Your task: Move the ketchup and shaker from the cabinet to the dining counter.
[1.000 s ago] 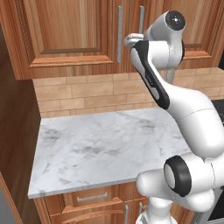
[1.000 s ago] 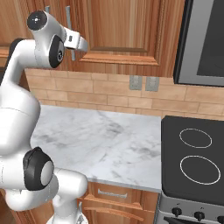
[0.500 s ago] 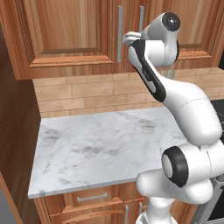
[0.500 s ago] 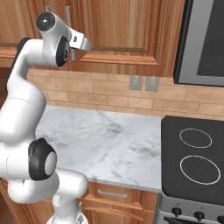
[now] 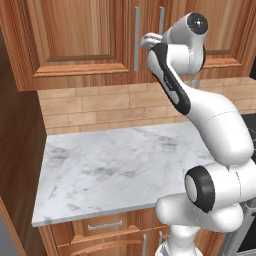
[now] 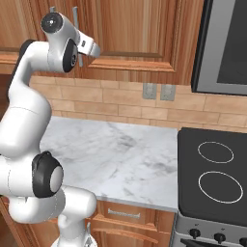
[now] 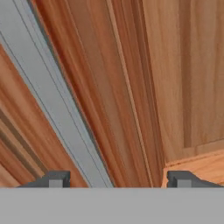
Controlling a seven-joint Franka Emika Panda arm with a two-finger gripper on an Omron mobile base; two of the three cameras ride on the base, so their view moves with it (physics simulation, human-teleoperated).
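The cabinet hangs over the counter with both raised-panel doors shut, so the ketchup and the shaker are hidden. The dining counter is out of view. My gripper is raised against the doors beside the two vertical bar handles. The right base view has the gripper pressed close to the door front. In the hand view, a grey metal handle runs diagonally across the wood and passes between the two fingertips. My gripper is open, with a gap on each side of the bar.
A small marble counter backed by brick tile lies below the cabinet, with drawers under it. A black stovetop sits to its right, a microwave above that. A wall outlet is set in the tile.
The hand has edged up and closer to the cabinet doors, and the arm's upper links have swung slightly with it. The doors stay shut.
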